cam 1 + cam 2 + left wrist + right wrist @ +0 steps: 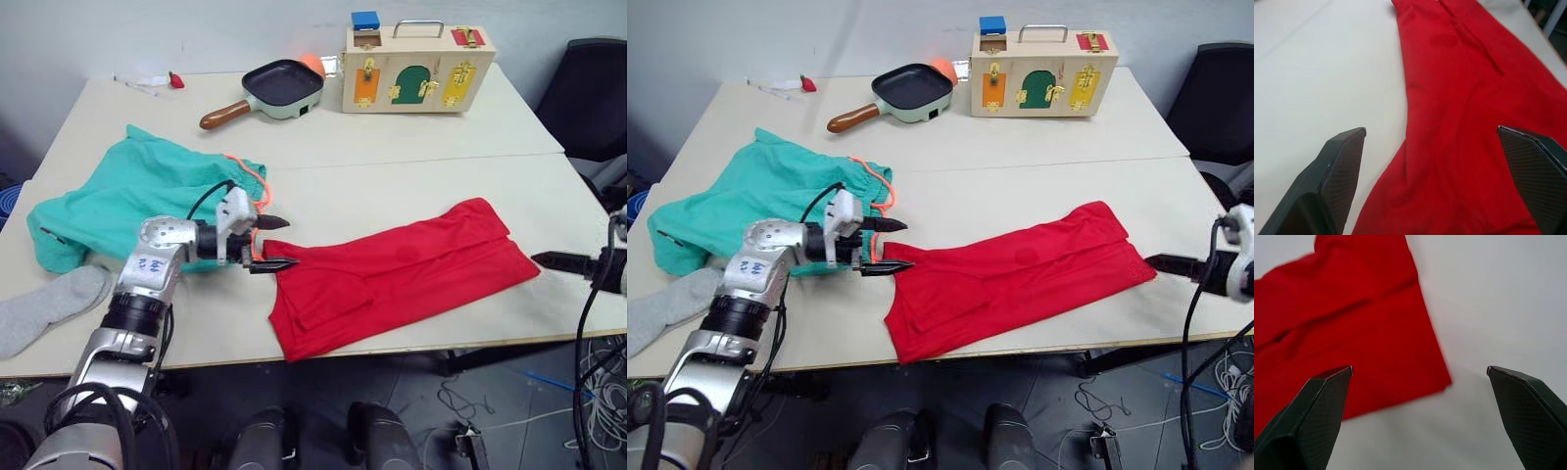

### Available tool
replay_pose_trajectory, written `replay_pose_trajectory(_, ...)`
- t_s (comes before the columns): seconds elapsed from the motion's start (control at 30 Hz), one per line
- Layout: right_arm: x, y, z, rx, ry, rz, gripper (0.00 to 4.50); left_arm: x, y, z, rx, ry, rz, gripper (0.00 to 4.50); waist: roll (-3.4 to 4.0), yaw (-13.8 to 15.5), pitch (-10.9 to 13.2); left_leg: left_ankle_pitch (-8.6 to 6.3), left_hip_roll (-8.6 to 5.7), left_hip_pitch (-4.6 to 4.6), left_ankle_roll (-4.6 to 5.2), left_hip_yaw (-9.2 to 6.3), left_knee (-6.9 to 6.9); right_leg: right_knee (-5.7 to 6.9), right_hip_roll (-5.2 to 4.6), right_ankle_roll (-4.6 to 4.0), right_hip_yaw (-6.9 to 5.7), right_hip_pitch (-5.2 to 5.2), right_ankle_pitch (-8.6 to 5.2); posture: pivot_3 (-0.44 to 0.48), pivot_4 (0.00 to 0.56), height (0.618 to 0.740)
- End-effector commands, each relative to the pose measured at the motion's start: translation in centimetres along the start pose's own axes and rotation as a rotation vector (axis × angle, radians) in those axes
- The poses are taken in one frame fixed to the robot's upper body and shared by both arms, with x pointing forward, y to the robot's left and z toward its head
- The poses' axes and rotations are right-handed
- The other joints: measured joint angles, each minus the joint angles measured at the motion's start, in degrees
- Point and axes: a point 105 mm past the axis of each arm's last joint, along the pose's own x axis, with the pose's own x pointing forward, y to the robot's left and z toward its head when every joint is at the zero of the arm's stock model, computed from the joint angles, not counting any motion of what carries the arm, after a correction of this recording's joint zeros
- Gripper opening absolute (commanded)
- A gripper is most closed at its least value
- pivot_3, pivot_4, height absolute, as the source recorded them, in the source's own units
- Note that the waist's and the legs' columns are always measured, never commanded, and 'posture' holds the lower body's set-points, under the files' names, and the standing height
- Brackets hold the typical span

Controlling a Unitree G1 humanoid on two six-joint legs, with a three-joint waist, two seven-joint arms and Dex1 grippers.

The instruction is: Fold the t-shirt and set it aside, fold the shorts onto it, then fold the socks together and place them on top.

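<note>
The red t-shirt (392,274) lies folded into a long strip across the front of the table. My left gripper (276,244) is open at the strip's left end, one finger over the cloth and one beside it, holding nothing. Near the table's right edge my right gripper (549,260) stands open, just clear of the t-shirt's right corner (1442,379). The teal shorts (137,201) with an orange drawstring lie crumpled at the left. A grey sock (44,308) lies at the front left edge.
At the back stand a black frying pan (279,86) with a wooden handle and a wooden latch box (416,69). A small red object (176,80) lies back left. A dark chair (593,98) stands at the right.
</note>
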Motion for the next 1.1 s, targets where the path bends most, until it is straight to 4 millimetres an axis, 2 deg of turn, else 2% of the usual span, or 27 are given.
replay_pose_trajectory(0.03,-0.5,1.8,-0.4,0.063,-0.02,-0.004,4.48,0.5,0.8,0.0,-0.026,0.055,-0.007,4.5,0.0,-0.2,0.0,-0.03,0.0,-0.02,-0.06,0.01,-0.01,-0.01,0.0,0.01,-0.01,-0.01,0.01,0.0,0.15,0.74)
replay_pose_trajectory(0.1,0.5,2.5,-1.5,0.084,-0.003,-0.012,4.48,0.6,1.4,-0.6,-0.038,0.109,0.0,4.5,-0.03,-0.3,0.0,-0.11,0.0,0.0,-0.18,0.06,-0.05,0.05,0.01,0.01,-0.01,-0.07,0.01,0.0,0.15,0.74)
replay_pose_trajectory(0.23,1.9,3.2,-2.2,0.103,0.004,-0.019,4.48,0.8,1.9,-1.1,-0.062,0.148,-0.002,4.5,-0.12,-0.3,-0.1,-0.03,0.05,0.02,-0.06,0.05,-0.05,0.21,0.07,-0.02,-0.06,-0.13,-0.01,0.0,0.15,0.74)
replay_pose_trajectory(0.43,3.9,4.1,-1.8,0.109,-0.015,0.001,4.48,1.3,2.1,-1.8,-0.142,0.167,-0.008,4.5,-0.52,-0.3,-0.2,-0.02,0.03,0.03,-0.01,0.1,0.01,0.22,0.02,-0.02,-0.01,-0.12,-0.01,0.0,0.15,0.74)
replay_pose_trajectory(0.47,4.3,4.3,-1.7,0.108,-0.024,0.006,4.5,1.4,2.0,-1.8,-0.152,0.163,-0.017,4.31,-0.55,-0.4,-0.2,-0.02,0.03,0.04,-0.02,0.1,0.01,0.22,0.01,-0.02,0.01,-0.11,-0.01,0.0,0.15,0.74)
replay_pose_trajectory(0.6,5.6,4.9,-0.9,0.097,-0.053,0.015,3.56,1.7,1.2,-2.6,-0.186,0.203,-0.076,3.25,-0.6,-0.7,-0.2,-0.03,0.03,0.07,-0.03,0.1,0.0,0.27,0.03,-0.02,0.02,-0.12,-0.01,0.0,0.15,0.74)
replay_pose_trajectory(0.93,6.5,5.3,1.5,0.048,-0.12,0.029,0.0,-0.4,-0.6,-3.9,-0.236,0.247,-0.12,0.01,-0.58,-1.2,-0.2,-0.01,0.04,0.07,-0.01,0.13,-0.07,0.46,0.07,-0.02,0.01,-0.13,-0.01,0.0,0.15,0.74)
replay_pose_trajectory(1.1,7.5,5.5,4.3,-0.046,-0.203,0.0,0.0,-1.0,-3.0,-2.1,-0.261,0.202,-0.099,0.01,-0.43,-1.7,-0.1,0.01,0.03,0.07,0.02,0.16,-0.08,0.47,0.09,-0.01,0.06,-0.13,-0.01,0.0,0.15,0.74)
